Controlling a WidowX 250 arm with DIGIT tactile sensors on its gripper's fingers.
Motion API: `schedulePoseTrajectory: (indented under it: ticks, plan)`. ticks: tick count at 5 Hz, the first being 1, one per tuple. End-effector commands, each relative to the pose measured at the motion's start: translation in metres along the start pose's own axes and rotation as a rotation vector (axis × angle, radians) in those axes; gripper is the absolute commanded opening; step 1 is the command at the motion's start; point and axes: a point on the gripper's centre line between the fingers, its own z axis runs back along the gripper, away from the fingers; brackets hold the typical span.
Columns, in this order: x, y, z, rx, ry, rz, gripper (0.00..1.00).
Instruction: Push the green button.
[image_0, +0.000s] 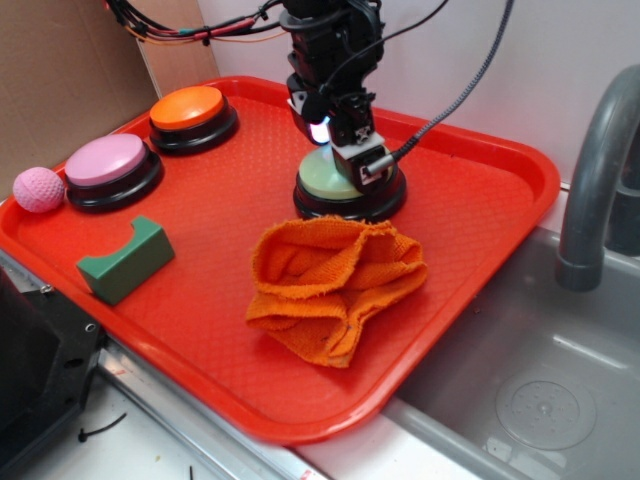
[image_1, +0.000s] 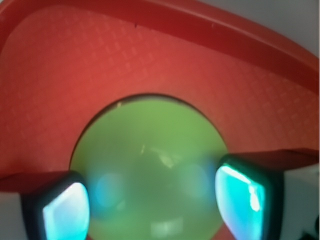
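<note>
At the far middle of the red tray (image_0: 480, 300), the gripper (image_0: 335, 150) sits directly over the green button (image_0: 325, 182), seemingly in the press itself; next it needs to lift clear. Its 2 fingers (image_1: 65, 210) stand apart, holding nothing, straddling the dome; contact is unclear.

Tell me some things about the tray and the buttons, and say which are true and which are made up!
1. The gripper is right above the green button. True.
2. The orange cloth covers the pink button. False: the cloth lies crumpled in front of the green button, away from the pink one.
3. The pink ball sits at the tray's edge beside the pink button. True.
4. The green block is stacked on the orange button. False: it lies on the tray floor near the pink button.
5. There are three round buttons on the tray. True.
</note>
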Motion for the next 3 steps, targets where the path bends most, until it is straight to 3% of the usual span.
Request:
schedulePoseTrajectory:
  ticks: [1,2,3]
  plan:
    - [0.007,0.008,0.055,0.067,-0.138,0.015,1.00]
    - [0.006,0.008,0.063,0.080,-0.150,0.018,1.00]
    - [0.010,0.008,0.048,0.049,-0.123,0.006,1.00]
